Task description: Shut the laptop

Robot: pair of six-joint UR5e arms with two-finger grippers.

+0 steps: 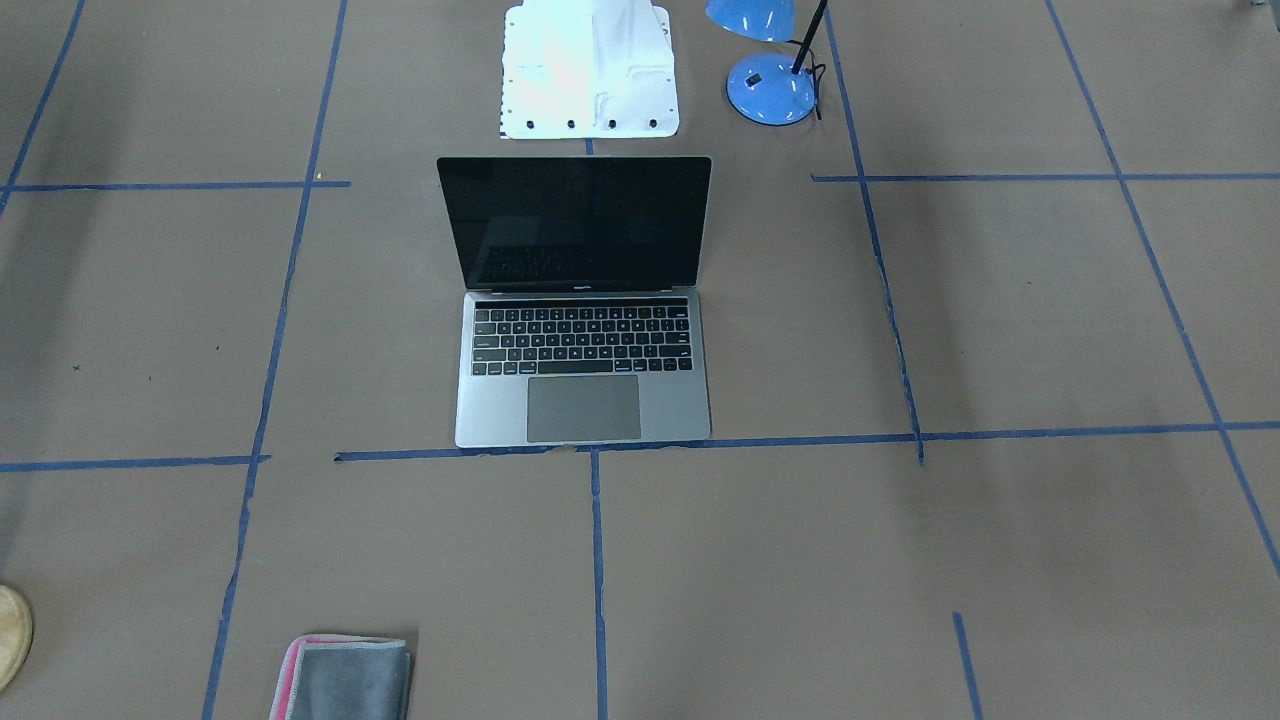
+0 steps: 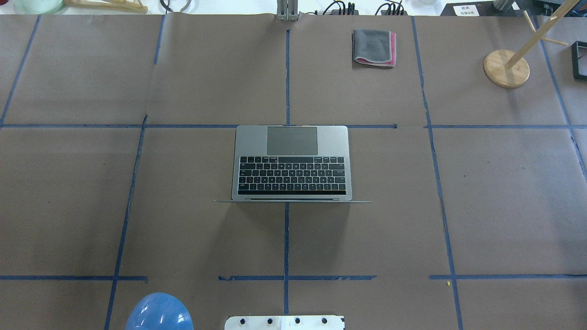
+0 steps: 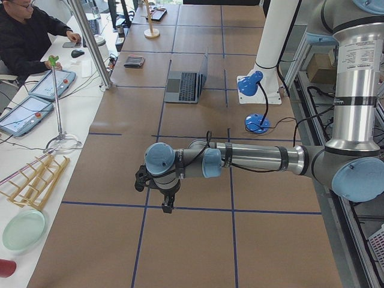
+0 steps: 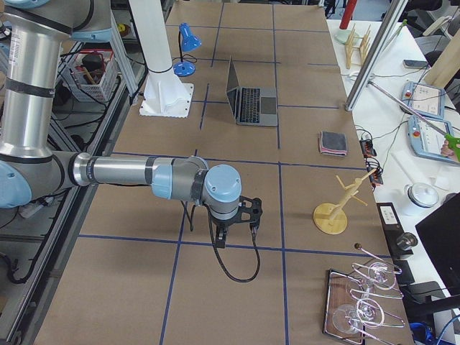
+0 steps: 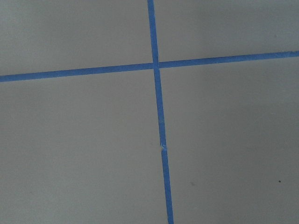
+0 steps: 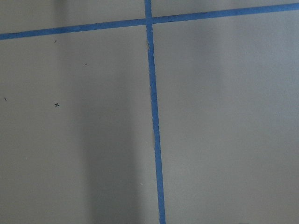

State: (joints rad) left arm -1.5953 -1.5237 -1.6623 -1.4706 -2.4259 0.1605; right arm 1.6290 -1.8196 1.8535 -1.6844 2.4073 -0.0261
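Note:
The laptop (image 1: 583, 300) stands open in the middle of the table, with its black screen upright and its keyboard and trackpad showing. It also shows in the overhead view (image 2: 291, 165) and in both side views (image 3: 187, 84) (image 4: 251, 100). My left gripper (image 3: 165, 201) hangs over bare table near the table's left end, far from the laptop. My right gripper (image 4: 233, 233) hangs over bare table near the right end. Both show only in the side views, so I cannot tell whether they are open or shut. Both wrist views show only brown table and blue tape.
A blue desk lamp (image 1: 770, 85) stands beside the white robot base (image 1: 588, 70). A folded grey-and-pink cloth (image 2: 373, 47) lies at the far edge. A wooden stand (image 2: 506, 68) is at the far right. Operators' tablets and racks line the far side (image 3: 36, 108).

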